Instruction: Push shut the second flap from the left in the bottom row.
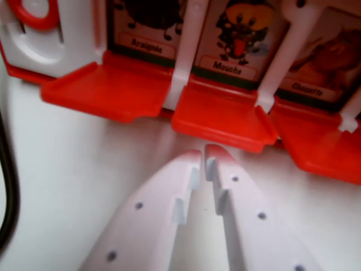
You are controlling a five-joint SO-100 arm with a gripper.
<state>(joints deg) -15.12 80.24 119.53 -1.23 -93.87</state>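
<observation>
My white gripper [203,155] fills the lower middle of the wrist view, its two fingers nearly touching at the tips, shut on nothing. Just beyond the tips lies an open red flap [217,116], folded down flat in front of a picture card labelled "Mouche" [240,34]. On the wrist view's left lies another open red flap [110,87] under the card "Araignée" [148,25]. A third open red flap [321,141] sits on the wrist view's right, below a brown animal card [330,53]. The gripper tips stand a short gap from the middle flap's front edge.
White plastic dividers [186,51] separate the card windows. A white panel with a red ring [39,28] occupies the top left corner. A black cable [8,186] runs down the left edge. The board rests on a white surface [84,169].
</observation>
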